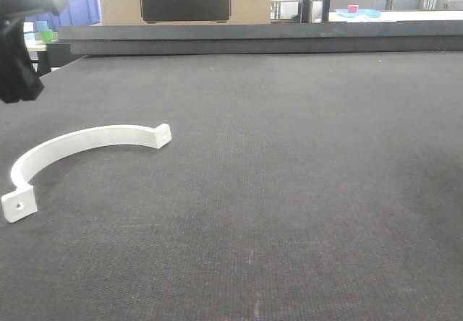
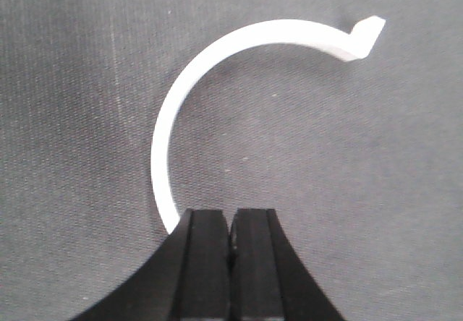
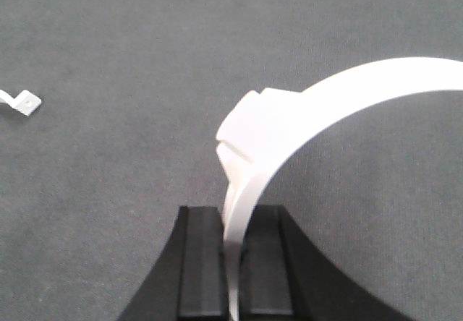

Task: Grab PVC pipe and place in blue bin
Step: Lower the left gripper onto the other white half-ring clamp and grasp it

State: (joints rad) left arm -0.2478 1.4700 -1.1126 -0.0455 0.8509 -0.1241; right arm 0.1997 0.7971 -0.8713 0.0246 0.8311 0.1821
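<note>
front view / left gripper (image 1: pixel 16 82): hangs over the mat (image 1: pixel 289 191); can't tell the finger state here
front view / strap (image 1: pixel 87 139): flat on the mat, just below and right of those fingers
front view / blue bin (image 1: pixel 81 6): my guess is the blue box far back, beyond the table edge, on the left side
front view / right arm: out of frame
left wrist / fingers (image 2: pixel 206 245): pressed together, nothing between them
left wrist / strap: arcs away ahead of the tips, near end just beside the left finger
right wrist / right gripper (image 3: pixel 233 223): pinching the pipe's rim
right wrist / pipe (image 3: pixel 260 129): rises from between the fingers, lug just above the tips, curve sweeps forward and to their right
next move: right arm carries it; bin likely lies across to the left, so a long reach
</note>
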